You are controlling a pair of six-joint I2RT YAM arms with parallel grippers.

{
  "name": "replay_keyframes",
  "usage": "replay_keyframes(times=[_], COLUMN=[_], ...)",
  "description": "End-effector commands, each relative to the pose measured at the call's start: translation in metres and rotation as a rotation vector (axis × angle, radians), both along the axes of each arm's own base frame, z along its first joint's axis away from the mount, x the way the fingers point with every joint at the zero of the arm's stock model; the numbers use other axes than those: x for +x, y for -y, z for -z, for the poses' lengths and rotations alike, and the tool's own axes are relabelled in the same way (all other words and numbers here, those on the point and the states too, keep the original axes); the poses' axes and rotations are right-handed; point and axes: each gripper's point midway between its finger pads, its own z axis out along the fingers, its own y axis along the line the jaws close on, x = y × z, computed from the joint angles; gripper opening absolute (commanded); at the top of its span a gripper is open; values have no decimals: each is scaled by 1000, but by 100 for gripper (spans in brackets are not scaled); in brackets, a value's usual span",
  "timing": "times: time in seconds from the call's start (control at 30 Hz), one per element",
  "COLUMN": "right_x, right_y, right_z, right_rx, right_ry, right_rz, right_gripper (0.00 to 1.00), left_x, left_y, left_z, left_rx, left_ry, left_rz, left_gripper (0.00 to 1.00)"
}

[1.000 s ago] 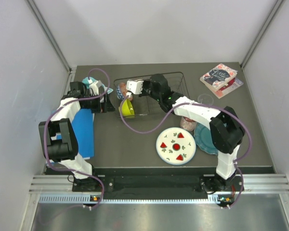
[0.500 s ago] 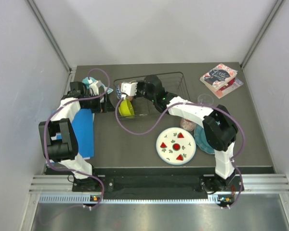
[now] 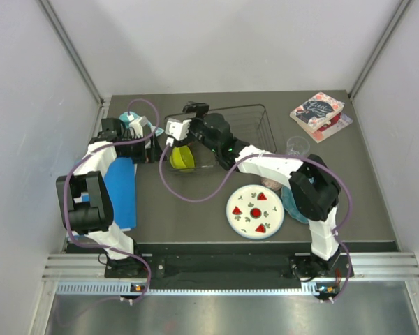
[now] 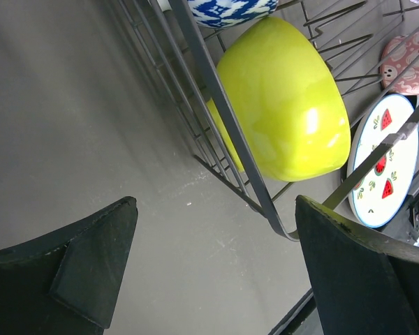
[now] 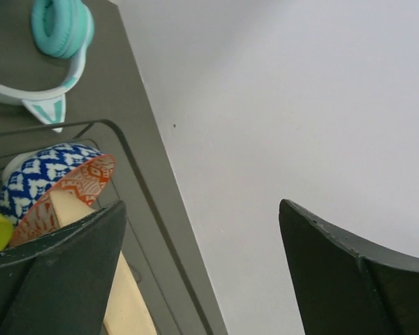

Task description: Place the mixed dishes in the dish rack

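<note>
The dish rack is a black wire basket at the back of the table. At its left end the small yellow-green bowl stands on edge, with the red-blue patterned bowl behind it and a cream plate edge beside that. My right gripper hovers over that end, open and holding nothing. Just outside the rack's left wall my left gripper is open over bare table. The watermelon plate, the teal plate and the pink mug lie on the table.
Teal headphones lie at the back left, close to the rack. A blue folder sits under the left arm. Floral books are at the back right. The back wall rises right behind the rack.
My right gripper has gone from shut to open and has swung left over the rack's left end. The yellow-green bowl has barely shifted. The left arm has stayed put.
</note>
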Motion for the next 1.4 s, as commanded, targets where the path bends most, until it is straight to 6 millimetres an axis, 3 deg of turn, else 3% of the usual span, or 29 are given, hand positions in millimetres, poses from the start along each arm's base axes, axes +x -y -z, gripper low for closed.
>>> replay_keyframes(times=[0.0, 0.03, 0.07, 0.23, 0.37, 0.47, 0.5, 0.53, 0.57, 0.6, 0.63, 0.67, 0.7, 0.73, 0.77, 0.8, 0.83, 0.87, 0.9, 0.93, 1.1, 1.13, 1.23, 1.37], right_x=[4, 3, 0, -28, -54, -64, -70, -78, -86, -104, -110, -115, -119, -132, -140, -148, -167, -174, -185, -199, -229, -239, -257, -265], right_y=[14, 17, 23, 42, 69, 104, 110, 130, 135, 130, 155, 168, 188, 215, 230, 253, 272, 285, 295, 308, 326, 333, 335, 322], right_z=[-43, -44, -47, -27, -36, -61, -74, -77, -82, -65, -78, -72, -33, -42, -31, 11, 10, 24, 55, 63, 116, 136, 164, 188], right_rx=[100, 95, 80, 51, 128, 276, 397, 439, 484, 518, 594, 657, 724, 808, 879, 880, 943, 1020, 1002, 1026, 1052, 985, 935, 956], right_ry=[56, 50, 31, -159, -309, -430, -519, -596, -660, -816, -837, -885, -972, -941, -952, -959, -951, -971, -1003, -1016, -1156, -1197, -1321, -1428], right_rz=[54, 64, 70, 55, 121, 264, 290, 326, 300, 225, 225, 257, 386, 413, 476, 597, 614, 686, 746, 783, 976, 1078, 1265, 1293], right_gripper=[89, 90, 99, 100, 100, 100, 100, 100, 100, 100, 99, 100, 100, 100, 100, 100, 100, 98, 97, 94, 93, 95, 99, 100], left_x=[12, 11, 11, 10, 9, 9, 14, 12, 4, 2, -4, -17, -27, -36, -47, -58, -64, -74, -85, -91, -114, -113, -113, -116], left_y=[-2, -3, -3, -5, -11, -30, -45, -51, -55, -68, -71, -72, -73, -73, -70, -61, -58, -51, -27, -17, 49, 59, 89, 133], left_z=[-9, -10, -10, -15, -25, -41, -51, -56, -63, -68, -71, -73, -80, -83, -82, -92, -94, -90, -100, -102, -98, -96, -80, -59], left_rx=[10, 15, 19, 33, 60, 106, 150, 162, 170, 212, 231, 250, 309, 338, 356, 399, 448, 479, 509, 529, 525, 526, 542, 540], left_ry=[54, 59, 60, 66, 79, 107, 140, 143, 120, 146, 149, 132, 184, 200, 207, 265, 279, 277, 340, 359, 384, 395, 398, 369], left_rz=[12, 13, 15, 20, 26, 13, 1, 1, 6, 12, 28, 51, 110, 139, 171, 223, 246, 280, 360, 391, 549, 566, 646, 776], left_gripper=[99, 99, 99, 99, 99, 99, 99, 99, 99, 99, 99, 99, 99, 99, 99, 99, 99, 99, 99, 99, 99, 99, 99, 99])
